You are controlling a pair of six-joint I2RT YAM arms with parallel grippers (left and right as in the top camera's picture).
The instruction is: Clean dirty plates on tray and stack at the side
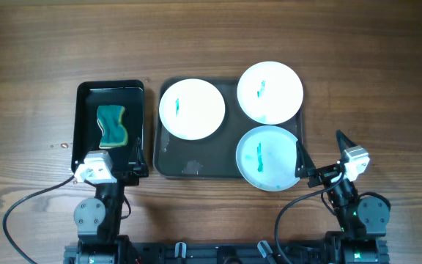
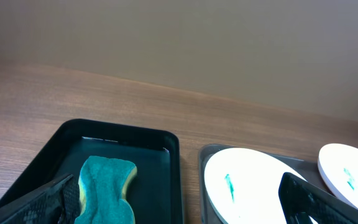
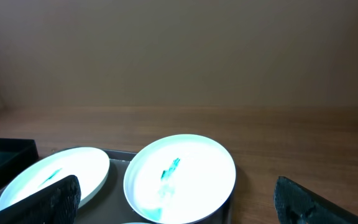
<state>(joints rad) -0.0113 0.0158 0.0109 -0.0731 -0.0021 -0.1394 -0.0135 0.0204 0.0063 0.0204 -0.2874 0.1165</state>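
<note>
Three white plates lie on the dark grey tray (image 1: 196, 163). The left plate (image 1: 191, 108) has a small teal smear. The back right plate (image 1: 269, 91) has a teal smear and overhangs the tray's rim. The front right plate (image 1: 267, 158) has teal smears and overhangs the front rim. My left gripper (image 1: 105, 163) is open and empty at the near end of the small black tray. My right gripper (image 1: 321, 157) is open and empty, right of the front right plate. In the right wrist view the back right plate (image 3: 180, 177) and left plate (image 3: 53, 177) show.
A glossy black tray (image 1: 86, 110) left of the grey tray holds a teal and yellow sponge (image 1: 111, 126), also in the left wrist view (image 2: 106, 190). Bare wooden table (image 1: 372, 81) surrounds both trays.
</note>
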